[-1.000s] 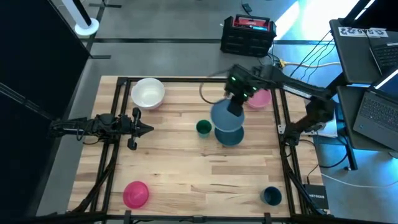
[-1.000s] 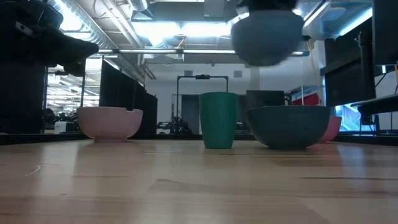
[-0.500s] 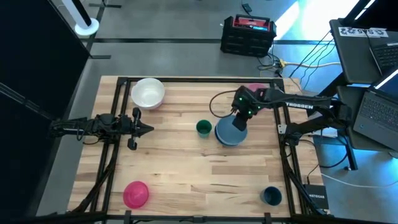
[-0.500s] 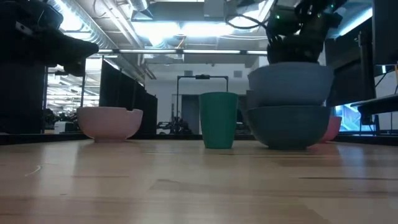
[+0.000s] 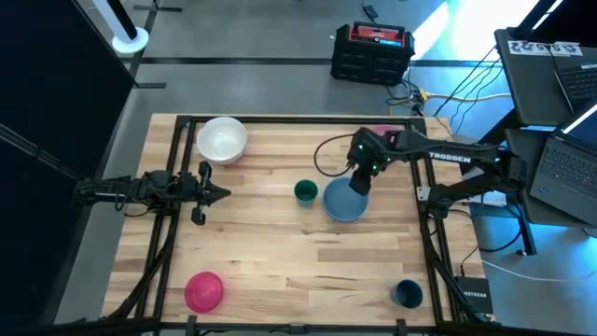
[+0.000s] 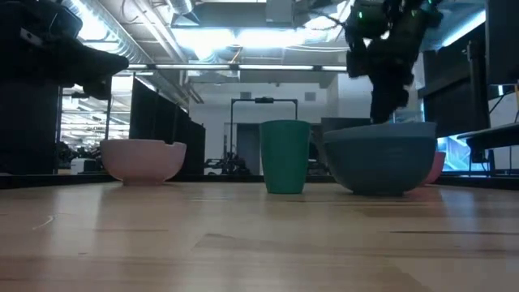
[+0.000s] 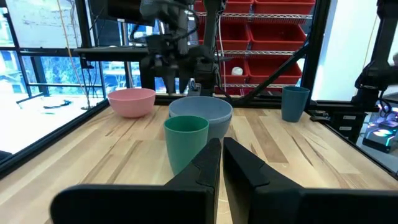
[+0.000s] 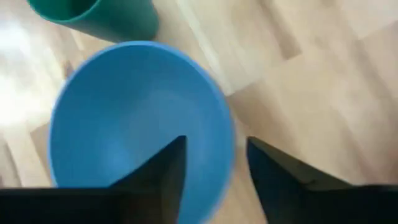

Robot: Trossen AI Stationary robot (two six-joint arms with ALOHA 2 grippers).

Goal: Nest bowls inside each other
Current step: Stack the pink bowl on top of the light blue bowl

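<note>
A light blue bowl (image 8: 137, 118) sits nested inside a darker blue bowl (image 6: 377, 166) at the table's middle right, next to a small green cup (image 5: 305, 192). My right gripper (image 8: 216, 168) hangs open just above them, pointing steeply down. One finger stands inside the light blue bowl's rim and one outside, touching nothing. A white bowl (image 5: 222, 138) stands at the far left and a magenta bowl (image 5: 203, 289) at the near left. The pale pink bowl (image 7: 132, 101) is at the far right, mostly hidden under my right arm in the high view. My left gripper (image 5: 224, 194) waits shut at the table's left.
A dark teal cup (image 5: 407, 294) stands near the right front corner. A black frame (image 5: 177, 168) runs along the table's left, right and far edges. Bare wood lies across the middle and the front of the table.
My right gripper has come down with the light blue bowl onto the darker blue bowl, then opened and let go. The light blue bowl first hung in my grip above the lower bowl and has now sunk into it.
</note>
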